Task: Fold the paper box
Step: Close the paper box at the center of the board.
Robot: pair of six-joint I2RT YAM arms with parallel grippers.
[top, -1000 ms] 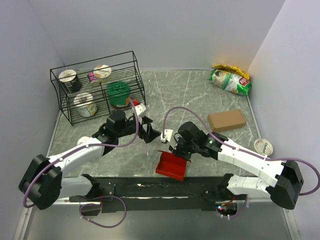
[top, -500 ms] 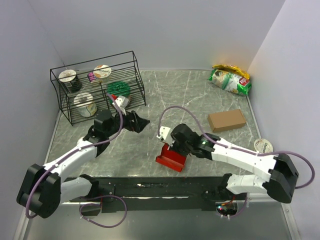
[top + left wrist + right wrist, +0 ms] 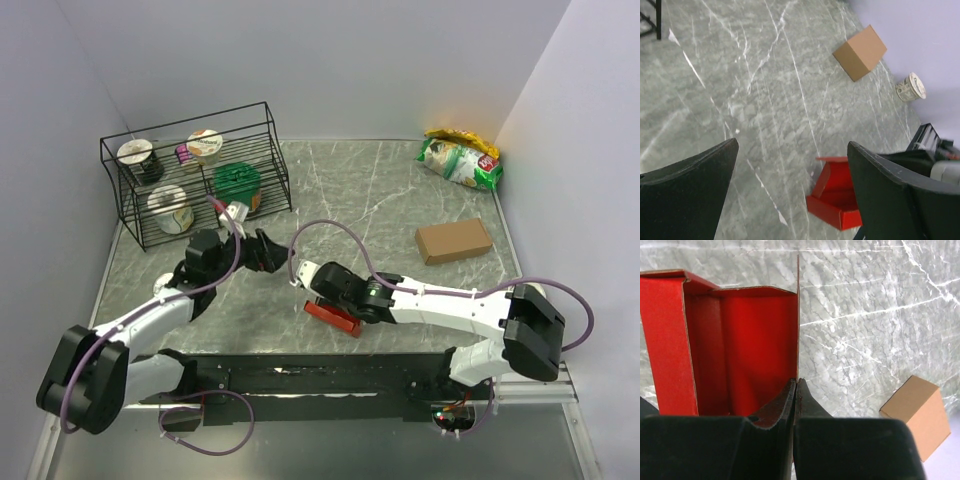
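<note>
Right gripper (image 3: 795, 387) pinched tight on paper box (image 3: 757, 345) wall; left gripper (image 3: 792, 150) wide, empty; box part-hidden overhead

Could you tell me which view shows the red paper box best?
The right wrist view: the paper box is close up, open interior clear, one wall pinched in the right claw. Left wrist shows it small, low in frame; from the top, the right arm covers most.
</note>
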